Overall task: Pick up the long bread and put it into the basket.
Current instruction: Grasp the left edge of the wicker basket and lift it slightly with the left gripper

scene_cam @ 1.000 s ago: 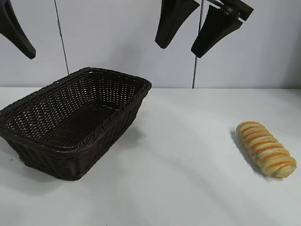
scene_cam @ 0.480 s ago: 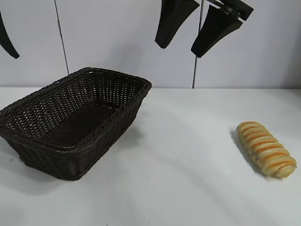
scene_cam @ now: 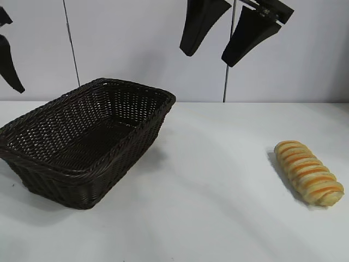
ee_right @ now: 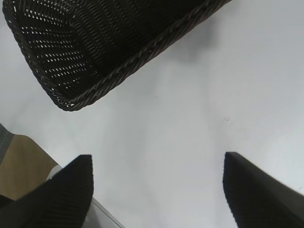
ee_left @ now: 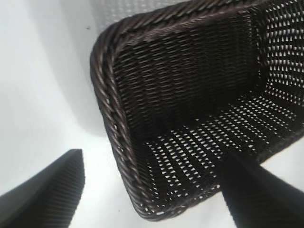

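The long bread (scene_cam: 308, 172), golden with orange-brown ridges, lies on the white table at the right, free of both grippers. The dark brown wicker basket (scene_cam: 87, 144) stands at the left with nothing in it. My right gripper (scene_cam: 208, 59) hangs open high above the table's middle, well up and left of the bread; in its wrist view (ee_right: 157, 159) only bare table lies between the fingers. My left gripper (ee_left: 152, 159) is open and hovers over one end of the basket (ee_left: 107, 95); only two dark parts of it show at the exterior view's left edge.
The white table (scene_cam: 218, 207) stretches wide between basket and bread. A pale wall with two vertical seams stands behind. In the right wrist view the basket rim (ee_right: 142, 52) shows, and the table's edge (ee_right: 71, 190) with brown floor beyond.
The left gripper's finger has shifted towards the left edge of the exterior view and dropped lower. Right gripper, bread and basket have not moved.
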Controlling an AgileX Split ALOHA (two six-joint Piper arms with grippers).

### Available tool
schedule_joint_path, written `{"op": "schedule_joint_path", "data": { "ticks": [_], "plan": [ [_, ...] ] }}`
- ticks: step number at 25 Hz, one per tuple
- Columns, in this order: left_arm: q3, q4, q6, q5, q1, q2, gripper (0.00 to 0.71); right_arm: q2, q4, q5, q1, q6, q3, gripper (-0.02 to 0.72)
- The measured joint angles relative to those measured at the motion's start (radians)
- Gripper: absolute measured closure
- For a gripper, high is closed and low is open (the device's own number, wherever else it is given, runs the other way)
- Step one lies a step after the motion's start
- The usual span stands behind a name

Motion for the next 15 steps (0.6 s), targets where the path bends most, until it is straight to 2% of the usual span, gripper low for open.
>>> {"op": "schedule_joint_path", "data": {
  "ticks": [4,15],
  "plan": [
    [0.000,-0.013,0.015,-0.020,0.000,0.078,0.144,0.000,0.000,0.000,0.000,0.000,0.000,0.155],
    [0.000,-0.058,0.022,-0.157,-0.001,0.261,0.144,0.000,0.000,0.000,0.000,0.000,0.000,0.155]
  ]
}}
